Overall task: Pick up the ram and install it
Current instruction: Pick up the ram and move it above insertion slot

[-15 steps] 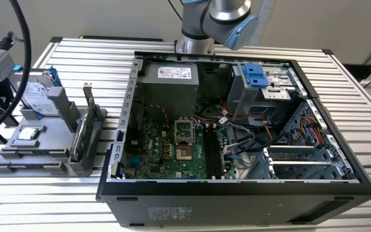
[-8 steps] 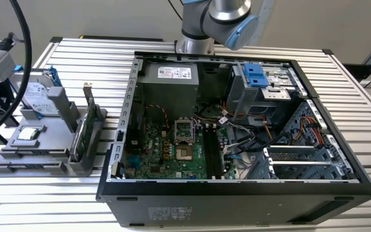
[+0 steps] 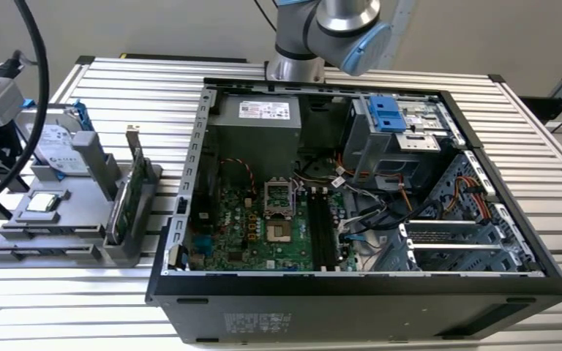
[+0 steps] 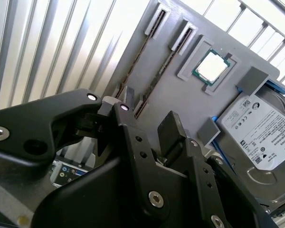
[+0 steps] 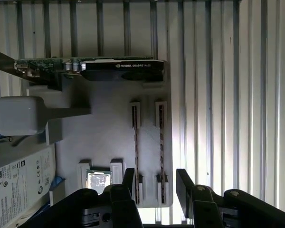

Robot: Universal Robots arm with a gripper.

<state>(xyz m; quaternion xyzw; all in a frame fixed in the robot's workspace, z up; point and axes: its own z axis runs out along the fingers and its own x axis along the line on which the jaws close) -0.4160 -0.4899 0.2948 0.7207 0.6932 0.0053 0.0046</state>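
Hand [image 5: 156, 176], spread wide and empty, hovers over the ram [image 5: 161, 142], on edge in the grey tray's [image 5: 109, 128] slot nearest its rim; bench [image 5: 218, 95] slats stretch beyond. Its dark body is at the tray's left side.

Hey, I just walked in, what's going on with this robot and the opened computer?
A robot arm is working on getting memory into the open computer case. Its hand is open and empty, hovering over the gray parts holder that sits beside the case. Two memory sticks stand on edge in the holder's slots, with the fingers poised just above them. Nothing is gripped yet.
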